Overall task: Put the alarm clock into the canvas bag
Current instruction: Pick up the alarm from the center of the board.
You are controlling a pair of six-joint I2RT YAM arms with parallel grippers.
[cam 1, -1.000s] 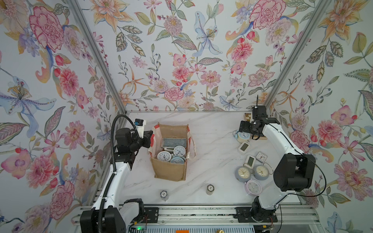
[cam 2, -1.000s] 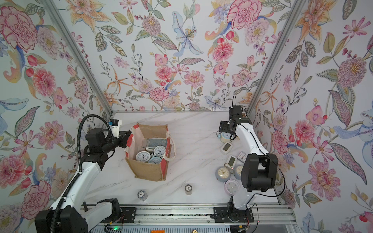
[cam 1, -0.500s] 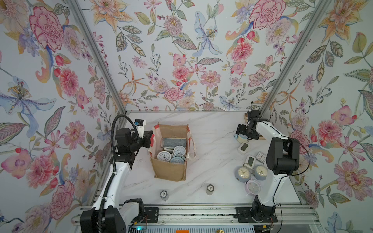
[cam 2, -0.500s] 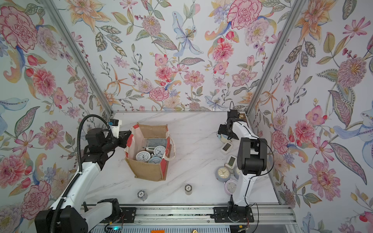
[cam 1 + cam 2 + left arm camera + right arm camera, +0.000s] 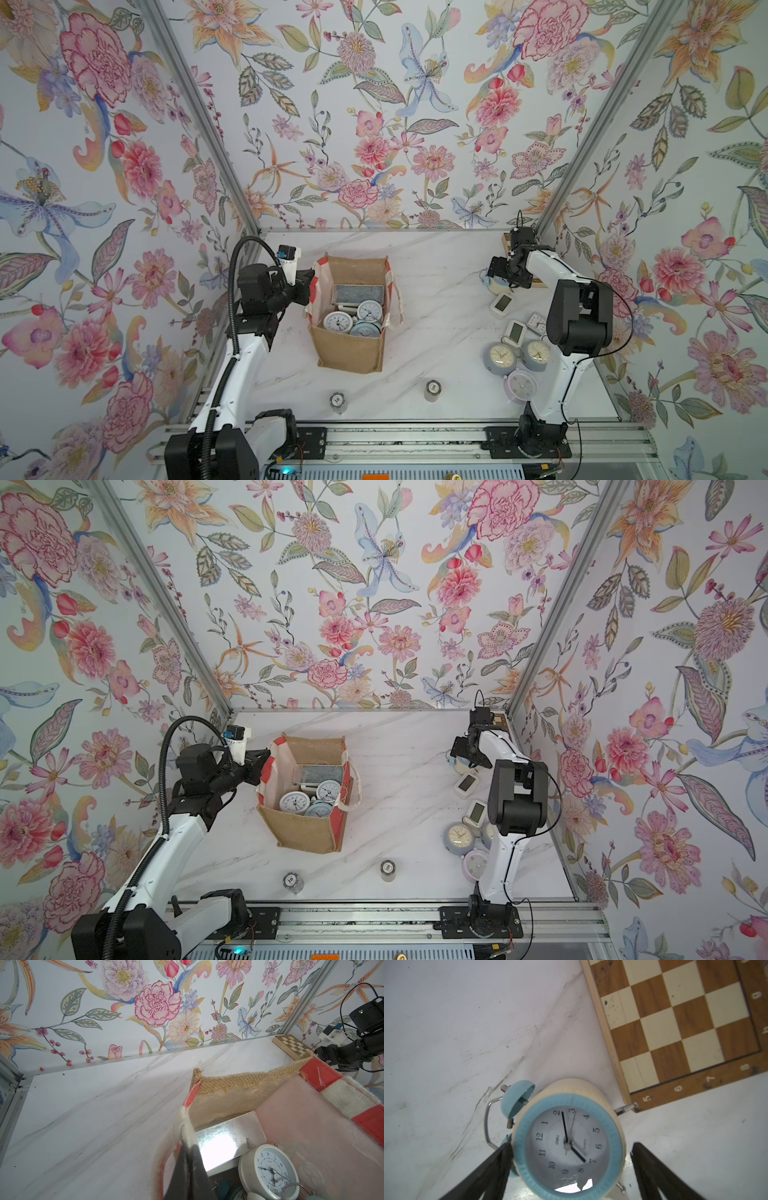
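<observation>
The alarm clock [image 5: 569, 1142], cream with a blue rim and blue bells, is on the table [image 5: 440, 316] at the far right. It is well apart from the bag [image 5: 349, 353] and not in it. One of its metal feet reaches the corner of the chessboard [image 5: 675, 1022].

Your right gripper [image 5: 571, 1147] straddles the clock with its jaws apart. In the right wrist view one finger lies against the clock's side by a bell. The other finger stands clear, with bare table between it and the clock, so you have no grip on it.

Your left gripper [image 5: 186, 1138] has its jaws together, pinched on the bag's rim at a strap handle, on the side nearest that arm. Both top views show it there.

The bag stands upright and open at mid-table, with several round clocks [image 5: 338, 321] and a flat silver tin [image 5: 358, 293] inside.

Near the right arm's base you have more on the table: white digital clocks [image 5: 502, 303], grey clocks [image 5: 500, 356] and a lilac clock [image 5: 520, 384]. Two short cylinders [image 5: 433, 390] stand near the front edge.
</observation>
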